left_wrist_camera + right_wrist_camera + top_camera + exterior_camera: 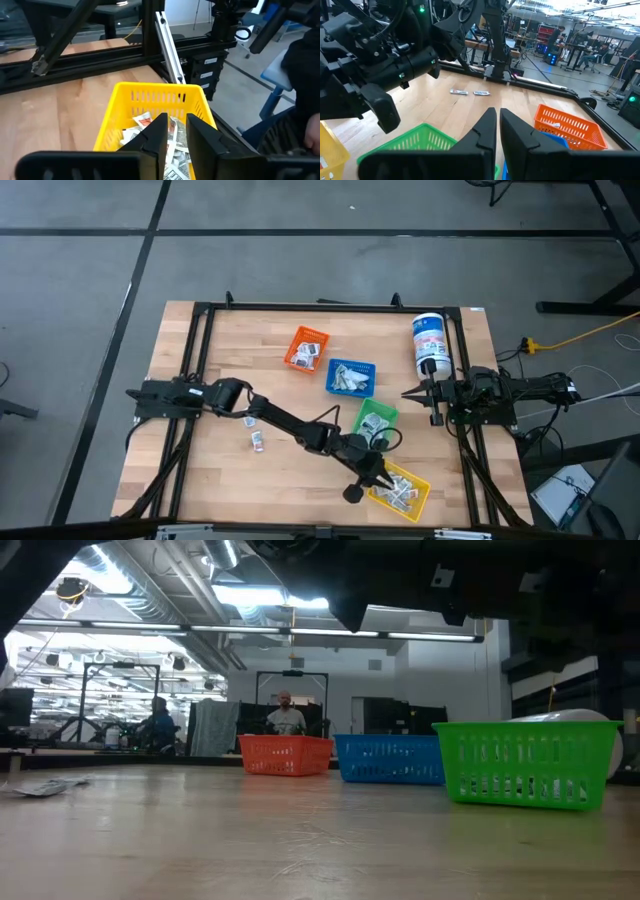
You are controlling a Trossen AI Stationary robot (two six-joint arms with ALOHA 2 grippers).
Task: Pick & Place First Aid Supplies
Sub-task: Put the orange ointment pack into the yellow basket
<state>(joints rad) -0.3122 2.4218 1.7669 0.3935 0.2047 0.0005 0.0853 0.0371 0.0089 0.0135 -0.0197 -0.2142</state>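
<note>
- the left gripper [177, 131] hangs over the yellow bin [402, 488] at the worktop's [225, 470] near edge, fingers [156, 131] a little apart and nothing visibly between them.
- straight under it, packets [141, 121] lie heaped in that bin, so this drop looks done.
- the next first aid packets, two loose ones [253, 430], lie on bare wood back toward the left arm's base, well apart from the gripper.
- the right gripper [497, 122] waits nearly closed and empty by the white canister [430, 343], farther from them; the left arm seems the nearer.
</note>
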